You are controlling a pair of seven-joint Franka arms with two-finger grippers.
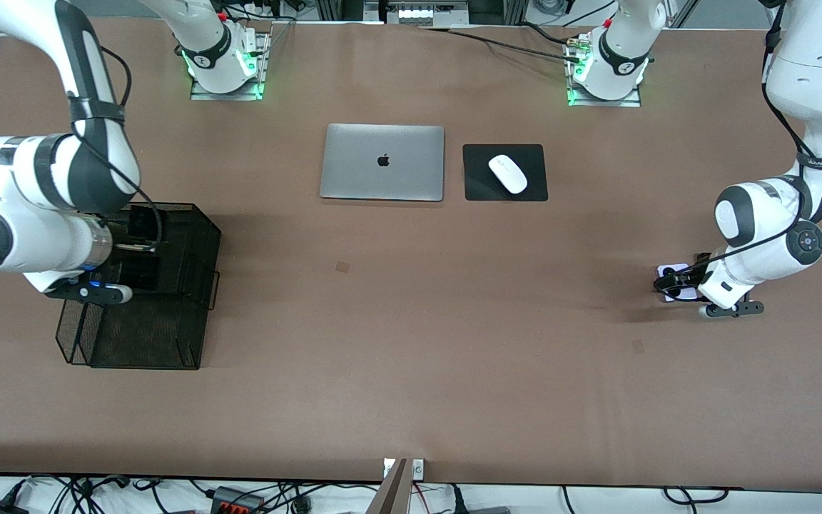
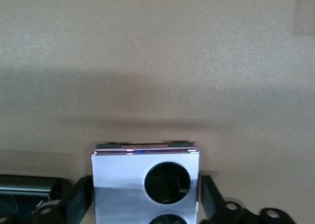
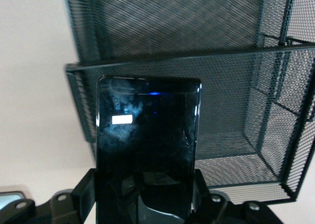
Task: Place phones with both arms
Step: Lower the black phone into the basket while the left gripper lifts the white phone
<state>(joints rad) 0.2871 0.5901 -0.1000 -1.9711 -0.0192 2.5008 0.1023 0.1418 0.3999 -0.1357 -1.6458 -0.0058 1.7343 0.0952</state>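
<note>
Dial: we read the tabletop (image 1: 411,343) as a clock seen from the front camera, with twelve at the arms' bases.
Key relation: the long black phone (image 3: 147,135) hangs over the black mesh basket (image 1: 147,335) at nine o'clock, so the way from phone to basket is straight down.
Right end effector (image 3: 145,199): clamped on the lower end of the long black phone, over the basket.
Long axis: the slab's length runs straight out from the right end effector, free end leading toward the mesh floor.
Basket room: the mesh compartment under the slab looks open. A dark squarish thing (image 1: 143,223) stands at the basket's twelve o'clock end; we take it for the squarish black phone but cannot be sure.
Left end effector (image 1: 676,284): down at the tabletop near four o'clock, astride the lilac-white phone (image 2: 118,184); we cannot tell whether it grips yet.
Lilac-white phone: flat on the tabletop, black circles up, squarish, so no long axis to align.
Nearer arm: the left arm for this phone, the right arm for the basket.
Surface: plain brown covering, flat, nothing beside the lilac-white phone.
Bystanders: the silver laptop (image 1: 382,162) and the white mouse (image 1: 507,173) on its black pad (image 1: 479,187) lie toward twelve o'clock, well apart from both end effectors.
</note>
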